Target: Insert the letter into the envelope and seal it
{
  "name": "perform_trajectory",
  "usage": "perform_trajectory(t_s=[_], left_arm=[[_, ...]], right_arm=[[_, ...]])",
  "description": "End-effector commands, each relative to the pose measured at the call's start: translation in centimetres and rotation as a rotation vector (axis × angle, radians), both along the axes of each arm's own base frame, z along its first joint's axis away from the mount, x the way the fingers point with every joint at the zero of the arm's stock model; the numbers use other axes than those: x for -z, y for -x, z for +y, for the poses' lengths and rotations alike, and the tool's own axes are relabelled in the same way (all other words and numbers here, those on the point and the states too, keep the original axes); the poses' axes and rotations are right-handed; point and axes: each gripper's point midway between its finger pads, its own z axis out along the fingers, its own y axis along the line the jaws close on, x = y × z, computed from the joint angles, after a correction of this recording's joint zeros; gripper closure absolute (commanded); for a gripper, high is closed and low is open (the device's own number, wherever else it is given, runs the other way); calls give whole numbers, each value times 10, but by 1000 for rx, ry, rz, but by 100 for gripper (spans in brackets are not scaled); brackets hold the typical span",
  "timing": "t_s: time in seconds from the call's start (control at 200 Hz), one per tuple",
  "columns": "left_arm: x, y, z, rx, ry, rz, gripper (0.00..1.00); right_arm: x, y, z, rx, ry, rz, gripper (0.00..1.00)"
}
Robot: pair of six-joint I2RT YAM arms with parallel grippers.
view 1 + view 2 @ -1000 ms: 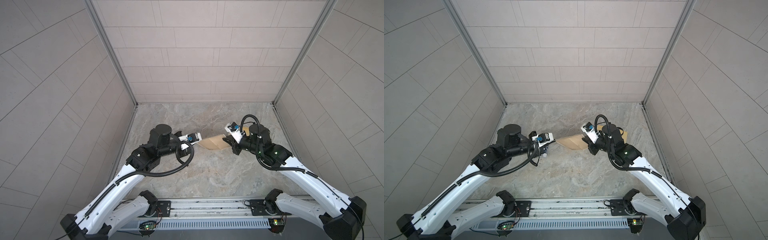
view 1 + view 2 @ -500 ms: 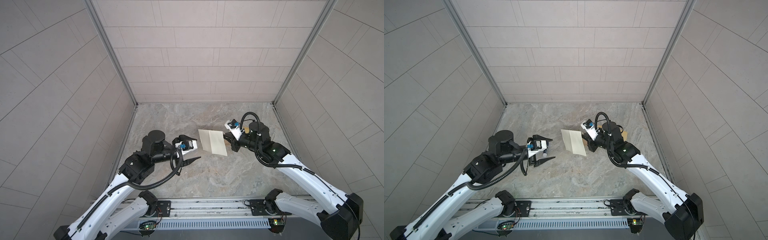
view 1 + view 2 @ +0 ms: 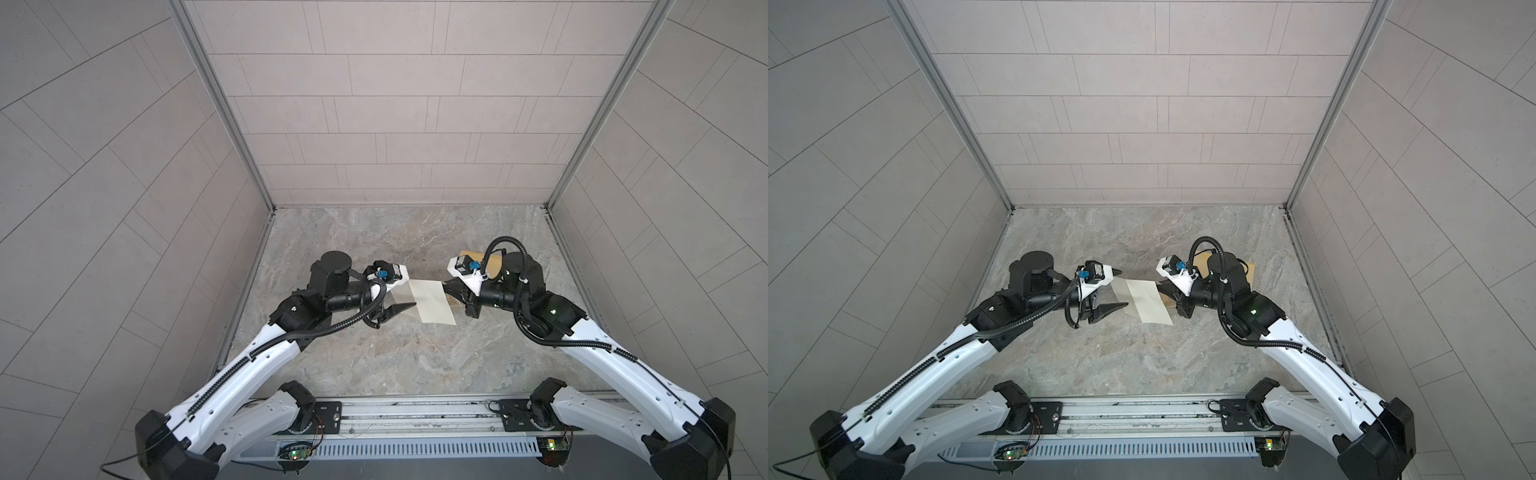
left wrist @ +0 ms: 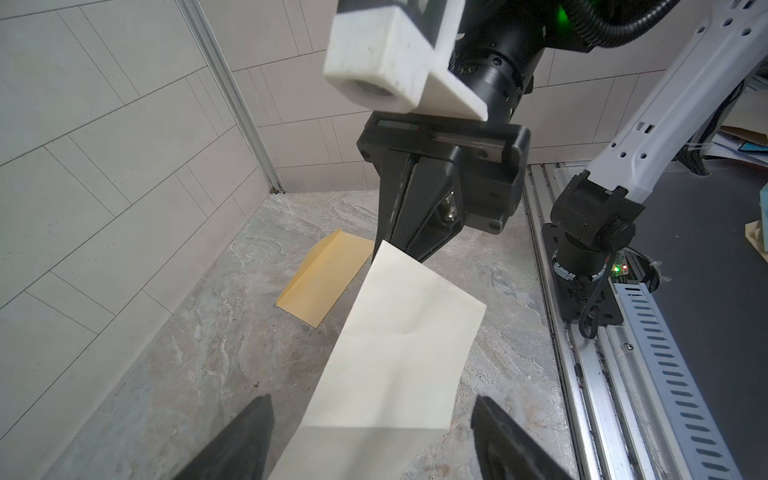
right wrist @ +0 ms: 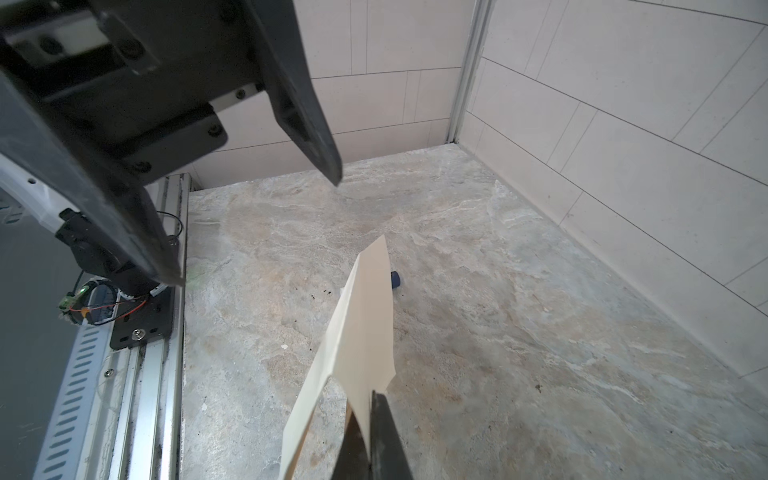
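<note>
Table (image 3: 395,353): a grey marbled surface is seen below both sets of jaws, walled in by pale tiles.
Left arm (image 3: 257,357): it is stretched towards the middle, so that its jaws are brought face to face with the right jaws.
Right arm (image 3: 615,361): it is stretched inward in the same way, with its wrist raised above the table.
Letter (image 3: 430,305): a pale cream sheet with a faint crease is held clear of the table, spanning the gap between the two sets of jaws. Only its plain side is shown.
Envelope (image 4: 328,282): it is laid flat on the table behind the right jaws, on the side away from the left jaws. It is partly hidden by the right wrist in both top views.
Left jaws: they are released and spread wide, with nothing gripped. The letter's free end is seen between them.
Right jaws: they are clenched on the far end of the letter.
Small dark-blue object (image 5: 396,279): it is seen on the table beyond the letter; what it is cannot be told.
</note>
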Motion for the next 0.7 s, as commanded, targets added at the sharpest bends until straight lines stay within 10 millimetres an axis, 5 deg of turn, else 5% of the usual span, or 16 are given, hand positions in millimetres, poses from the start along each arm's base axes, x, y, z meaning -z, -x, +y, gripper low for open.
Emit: perform_trajectory(t_s=[0.0, 0.335, 0.695], left_arm=[[-5, 2, -12, 38, 38, -25, 20], [18, 2, -22, 74, -10, -4, 29], [34, 1, -29, 96, -36, 35, 68]], right_arm=[[-1, 10, 5, -67, 13, -28, 100], [3, 19, 13, -117, 22, -15, 100], [5, 21, 14, -122, 50, -32, 100]])
